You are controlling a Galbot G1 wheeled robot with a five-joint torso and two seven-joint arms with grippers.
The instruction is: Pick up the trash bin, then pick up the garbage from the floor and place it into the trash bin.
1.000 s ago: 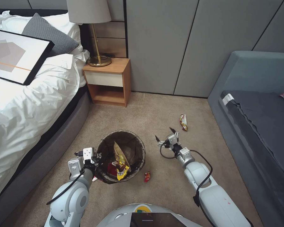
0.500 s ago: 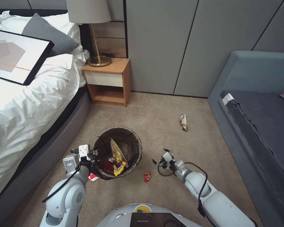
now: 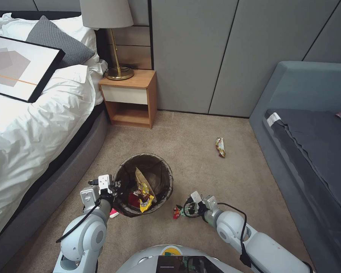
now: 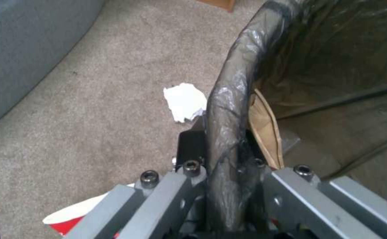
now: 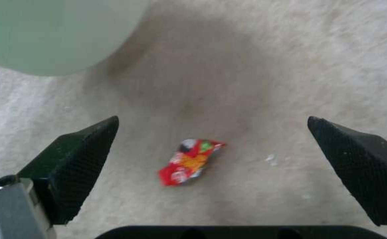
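Observation:
The trash bin (image 3: 155, 172) with its dark liner hangs just above the carpet, with snack wrappers and tan paper inside. My left gripper (image 3: 113, 187) is shut on its near-left rim (image 4: 229, 109). A small red wrapper (image 3: 176, 212) lies on the carpet right of the bin. My right gripper (image 3: 182, 211) hovers over it, open. In the right wrist view the wrapper (image 5: 191, 162) sits between the two black fingers (image 5: 78, 156), apart from both. Another wrapper (image 3: 220, 147) lies farther off. A white tissue (image 4: 184, 101) and a red-and-white cup (image 4: 73, 215) lie beside the bin.
The bed (image 3: 30, 125) borders the floor on the left, and a grey sofa (image 3: 310, 125) on the right. A wooden nightstand (image 3: 130, 98) with a lamp stands by the far wall. Open carpet lies between them.
My right arm has drawn back and lowered from near the far wrapper to the small red wrapper by the bin. The bin shifted slightly in my left gripper.

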